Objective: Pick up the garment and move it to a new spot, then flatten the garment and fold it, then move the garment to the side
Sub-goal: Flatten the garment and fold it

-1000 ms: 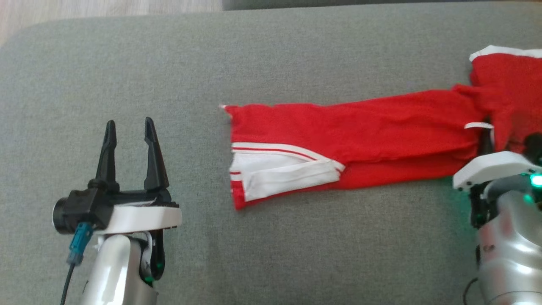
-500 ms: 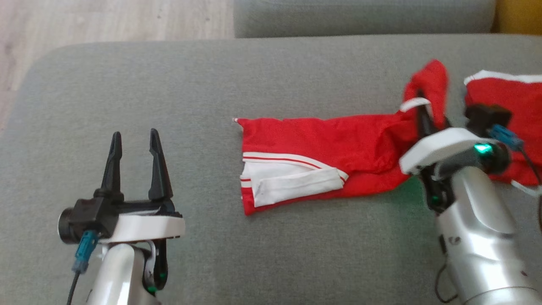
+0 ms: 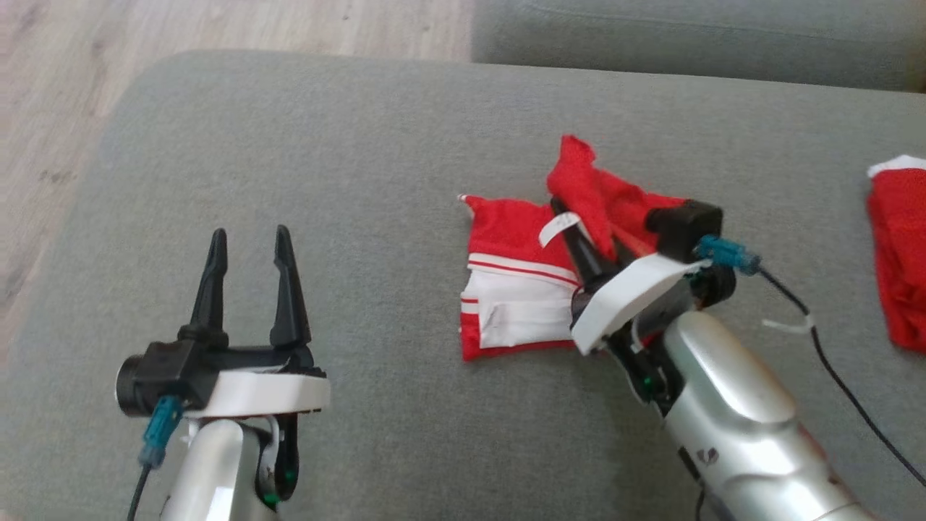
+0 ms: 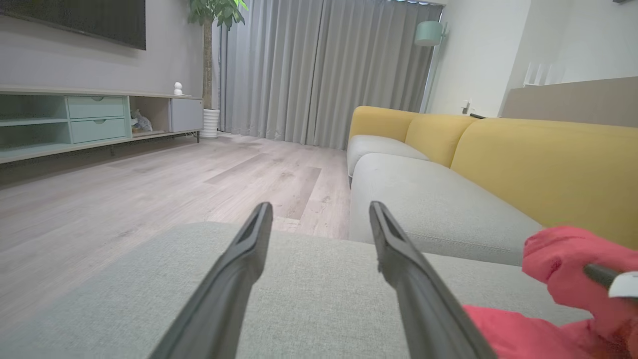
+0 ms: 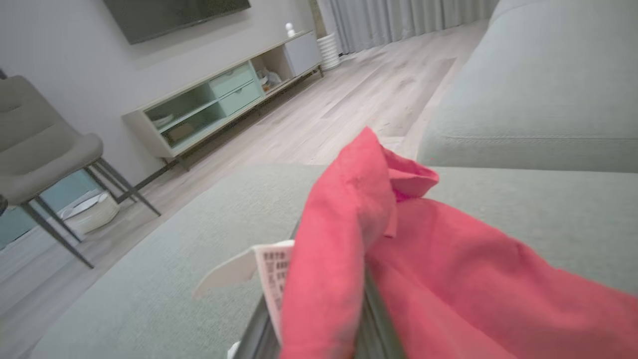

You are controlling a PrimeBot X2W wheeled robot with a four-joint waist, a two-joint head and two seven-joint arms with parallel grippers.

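From above, the red garment sits near the middle of the grey seat cushion. Its left part lies flat, showing white stripes and a white panel, while its right part is bunched up and raised. The right gripper is clamped on that raised part: its dark fingers come out from under the red cloth, pinched together, and a white label curls just beside them. The left gripper hovers over bare cushion well to the left of the garment, its two fingers spread apart with nothing between them. A second red cloth with a white edge lies at the far right of the cushion, apart from the garment, and pale wooden floor shows past the cushion's rounded corner. From the left wrist, the spread fingers point across the cushion toward a sofa with yellow backs and grey curtains; the garment humps up at the lower right, with a dark fingertip and the label poking from it. From the right wrist, red cloth drapes over that gripper's closed fingers and rises to a peak, the printed label hangs at its left, and a low cabinet stands by the wall.
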